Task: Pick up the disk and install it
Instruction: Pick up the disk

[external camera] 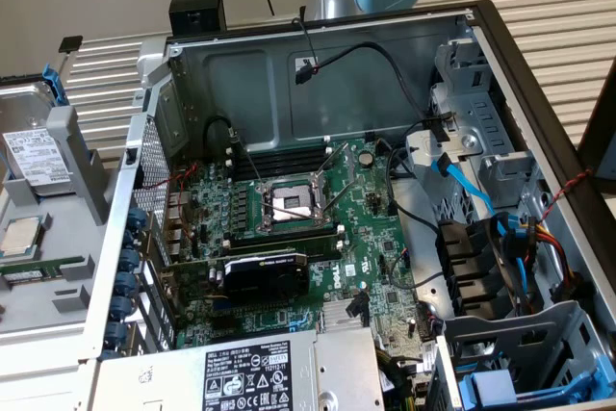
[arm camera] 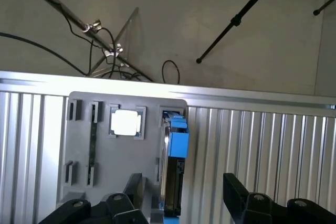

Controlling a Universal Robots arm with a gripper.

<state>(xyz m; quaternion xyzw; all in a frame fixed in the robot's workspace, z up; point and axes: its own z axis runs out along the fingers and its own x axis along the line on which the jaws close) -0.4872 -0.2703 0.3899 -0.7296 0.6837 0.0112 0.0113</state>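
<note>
Open computer case (external camera: pixel 289 74) lies on the ribbed metal bench (arm camera: pixel 262 156), motherboard (external camera: pixel 375 209) exposed. Grey holder tray (arm camera: pixel 115 161) lies beside the case, toward the exterior view's left. The disk (arm camera: pixel 173 182) stands on edge in the slot along one side edge of the tray. Gripper (arm camera: pixel 182 182) is lined up with it, jaws spread wide, gripping nothing, clear of the disk. Processor chip (arm camera: pixel 126 123) sits in a middle pocket; memory stick (arm camera: pixel 93 140) lies nearer the opposite edge.

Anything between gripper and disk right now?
No. In the wrist view the open gripper sits clear of the disk standing in its grey tray; the gap is bare.
</note>
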